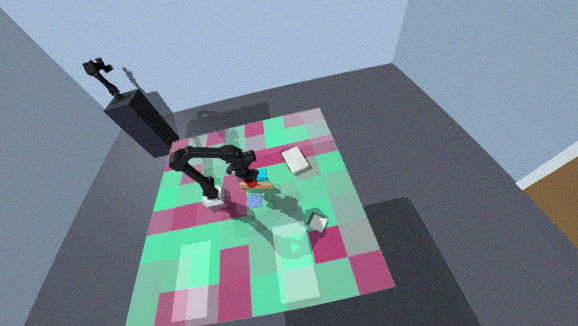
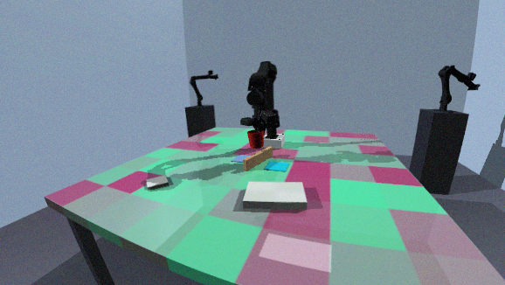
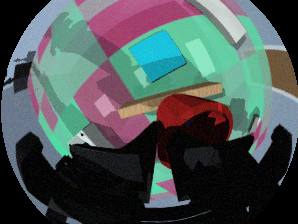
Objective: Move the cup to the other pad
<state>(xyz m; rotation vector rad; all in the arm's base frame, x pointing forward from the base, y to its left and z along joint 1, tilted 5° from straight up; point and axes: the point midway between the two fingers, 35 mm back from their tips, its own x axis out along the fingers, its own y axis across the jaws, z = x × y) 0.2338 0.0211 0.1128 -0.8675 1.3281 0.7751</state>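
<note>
The red cup (image 1: 251, 183) (image 2: 256, 139) (image 3: 169, 112) is held in the air, roughly upright in the exterior view. My gripper (image 1: 252, 177) (image 2: 258, 130) (image 3: 160, 124) is shut on its wall. In the top view the cup overlaps the low wooden barrier (image 1: 266, 186) (image 2: 258, 159) (image 3: 135, 107). The cyan pad (image 1: 262, 174) (image 2: 277, 166) (image 3: 158, 55) lies on one side of the barrier. The blue-violet pad (image 1: 254, 201) (image 2: 238, 158) lies on the other side, hidden in the wrist view. A dark bluish spot shows inside the cup; the marbles are not clearly visible.
A large white block (image 1: 295, 159) (image 2: 274, 193) lies beyond the cyan pad. A small pale block (image 1: 318, 222) (image 2: 156, 182) lies farther off on the blue-violet pad's side. The arm's white base (image 1: 213, 201) (image 2: 275, 141) (image 3: 93, 135) stands near the pads.
</note>
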